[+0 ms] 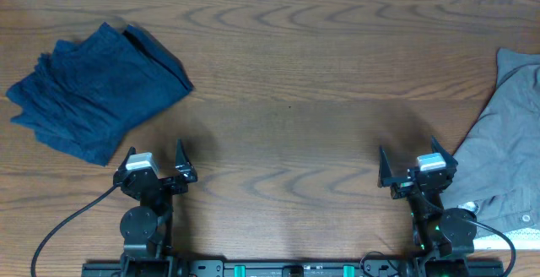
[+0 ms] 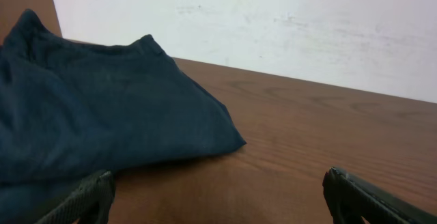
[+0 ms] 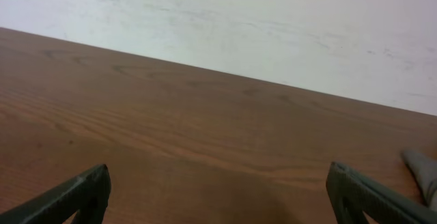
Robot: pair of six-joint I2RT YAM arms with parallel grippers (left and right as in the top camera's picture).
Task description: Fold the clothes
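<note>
The light grey pants (image 1: 506,150) lie crumpled at the table's right edge, partly cut off by the frame; a grey corner shows at the right edge of the right wrist view (image 3: 425,173). My right gripper (image 1: 413,163) is open and empty, just left of the pants. My left gripper (image 1: 155,159) is open and empty near the front left. In the wrist views both sets of fingers, left (image 2: 218,197) and right (image 3: 218,193), are spread wide over bare wood.
A folded dark navy-blue garment (image 1: 97,91) lies at the back left, just ahead of my left gripper; it fills the left of the left wrist view (image 2: 89,115). The wooden table (image 1: 287,100) ends at a white wall behind.
</note>
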